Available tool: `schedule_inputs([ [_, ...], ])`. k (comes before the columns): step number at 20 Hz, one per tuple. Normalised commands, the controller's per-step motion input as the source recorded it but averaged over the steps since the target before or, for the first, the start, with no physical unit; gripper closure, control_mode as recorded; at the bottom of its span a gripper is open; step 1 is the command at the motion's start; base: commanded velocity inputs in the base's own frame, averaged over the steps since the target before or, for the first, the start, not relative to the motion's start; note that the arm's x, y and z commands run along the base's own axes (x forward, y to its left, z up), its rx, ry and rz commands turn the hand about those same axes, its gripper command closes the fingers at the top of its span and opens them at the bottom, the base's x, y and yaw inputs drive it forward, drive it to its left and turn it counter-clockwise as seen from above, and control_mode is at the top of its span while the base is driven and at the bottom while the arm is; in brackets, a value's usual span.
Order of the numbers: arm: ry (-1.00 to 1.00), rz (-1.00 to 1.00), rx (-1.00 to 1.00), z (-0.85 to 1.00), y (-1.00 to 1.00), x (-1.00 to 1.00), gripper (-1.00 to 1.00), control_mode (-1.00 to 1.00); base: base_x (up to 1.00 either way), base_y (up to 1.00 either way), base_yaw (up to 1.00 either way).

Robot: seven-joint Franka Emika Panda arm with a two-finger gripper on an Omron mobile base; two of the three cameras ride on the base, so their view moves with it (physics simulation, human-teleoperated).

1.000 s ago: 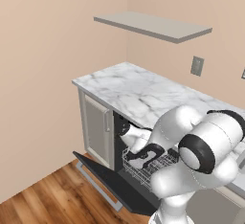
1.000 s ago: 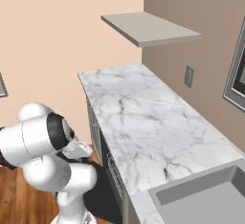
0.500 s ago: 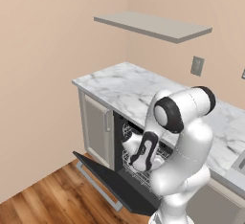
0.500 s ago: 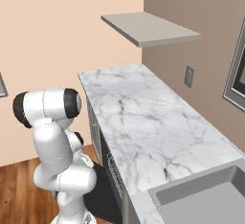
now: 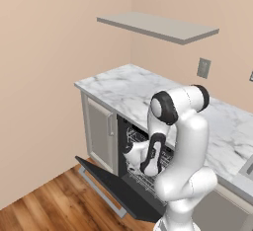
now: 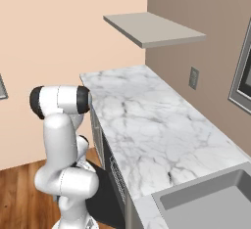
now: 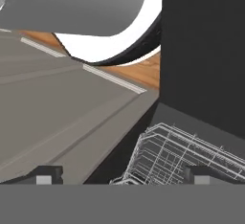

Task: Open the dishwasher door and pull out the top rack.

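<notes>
The dishwasher door (image 5: 114,186) is a black panel partly open and slanting well up over the floor, its grey bar handle (image 5: 100,191) along the outer edge. In the dark opening the top rack (image 5: 135,136) shows as thin white wire, with more wire grid (image 5: 147,176) lower down above the door. My gripper (image 5: 128,148) hangs in front of the opening, just below the upper wires. In the hand view my gripper (image 7: 128,176) is open, its fingertips (image 7: 48,175) far apart, with a wire rack (image 7: 184,155) just beyond them and nothing between them.
A marble counter (image 5: 133,84) runs above the dishwasher, with a narrow grey cabinet door (image 5: 100,136) to its left. A wall shelf (image 5: 158,26) hangs overhead. A sink (image 6: 211,201) lies at the counter's near right. Wooden floor (image 5: 54,208) spreads in front of the open door (image 6: 105,194).
The arm's upper links have swung upright and away from the cameras. The hand has stayed at the dishwasher opening, shifting slightly down. The jaws have stayed open.
</notes>
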Motion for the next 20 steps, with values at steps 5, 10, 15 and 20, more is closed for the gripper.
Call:
schedule_inputs([
  [5,-0.26,0.00,-0.08,-0.23,0.00,0.33,-1.00,-1.00,0.00,0.00,0.00],
  [10,-0.25,0.00,-0.08,-0.15,-0.09,0.15,-1.00,-1.00,0.00,0.00,0.00],
  [15,-0.17,-0.01,-0.04,-0.10,-0.29,0.24,-1.00,-1.00,0.00,0.00,0.00],
  [20,0.00,-0.18,0.00,-0.01,-0.16,0.42,-1.00,-1.00,0.00,0.00,0.00],
])
